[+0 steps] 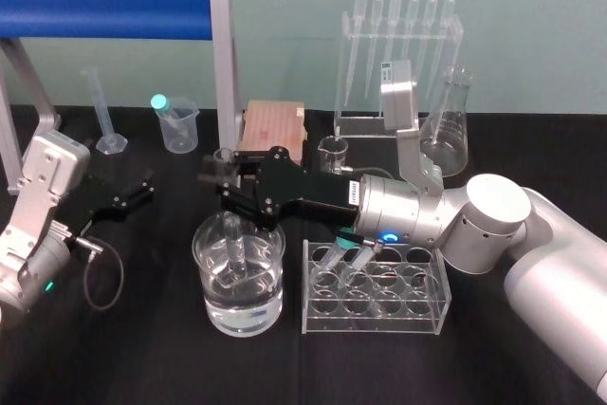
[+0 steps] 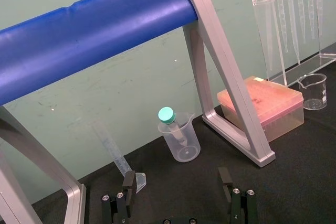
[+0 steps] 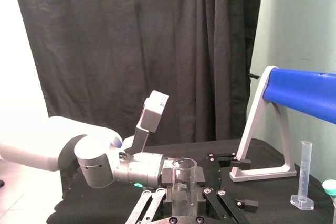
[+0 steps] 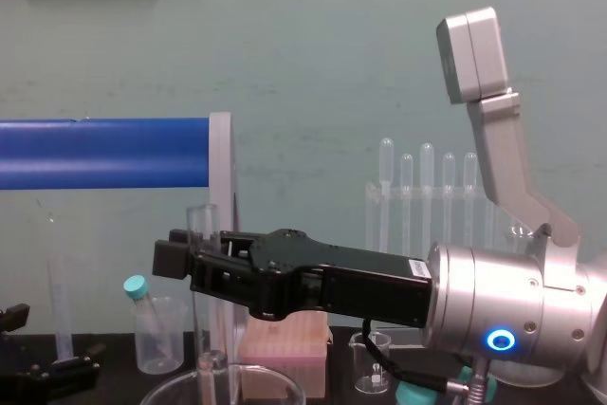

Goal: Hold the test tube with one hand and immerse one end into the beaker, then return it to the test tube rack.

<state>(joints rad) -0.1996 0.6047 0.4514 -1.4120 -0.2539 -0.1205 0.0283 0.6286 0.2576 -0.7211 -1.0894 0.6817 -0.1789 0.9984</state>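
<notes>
In the middle of the head view, the right gripper point(image 1: 221, 175) pinches the test tube point(image 1: 233, 239) near its top. The tube's bottom end is down inside the beaker point(image 1: 211, 296), left of the test tube rack point(image 1: 375, 315). The left gripper point(image 1: 133, 194) sits at the left, its 2 fingers spread.

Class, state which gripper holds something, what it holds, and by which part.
The right gripper holds the test tube near its upper, open end; the lower end sits in the beaker. The left gripper holds nothing.

Right arm point(image 1: 531, 253) reaches leftward, right claw point(image 1: 224, 175) pinched closed; left claw point(image 1: 133, 194) rests low, spread.
</notes>
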